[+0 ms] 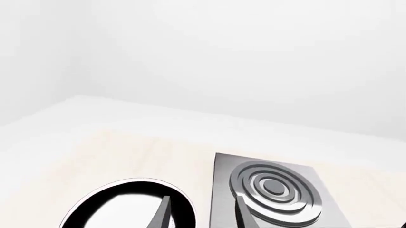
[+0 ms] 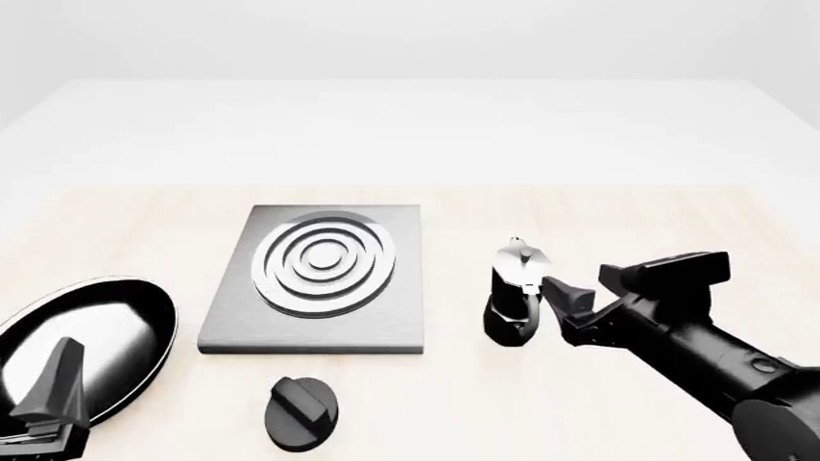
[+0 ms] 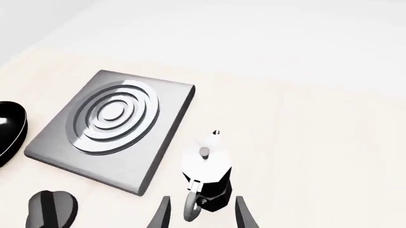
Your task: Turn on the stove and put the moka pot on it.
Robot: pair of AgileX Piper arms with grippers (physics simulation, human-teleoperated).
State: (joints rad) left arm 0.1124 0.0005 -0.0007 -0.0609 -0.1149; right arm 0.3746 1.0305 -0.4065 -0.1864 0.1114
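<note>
My right gripper (image 3: 199,211), fingers spread, sits just to the right of the upright moka pot (image 2: 516,288), handle facing me; left gripper (image 2: 52,384) is far, state unclear.

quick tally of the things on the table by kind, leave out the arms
Stove slab: 1
Stove knob: 1
Moka pot: 1
Frying pan: 1
Total: 4
</note>
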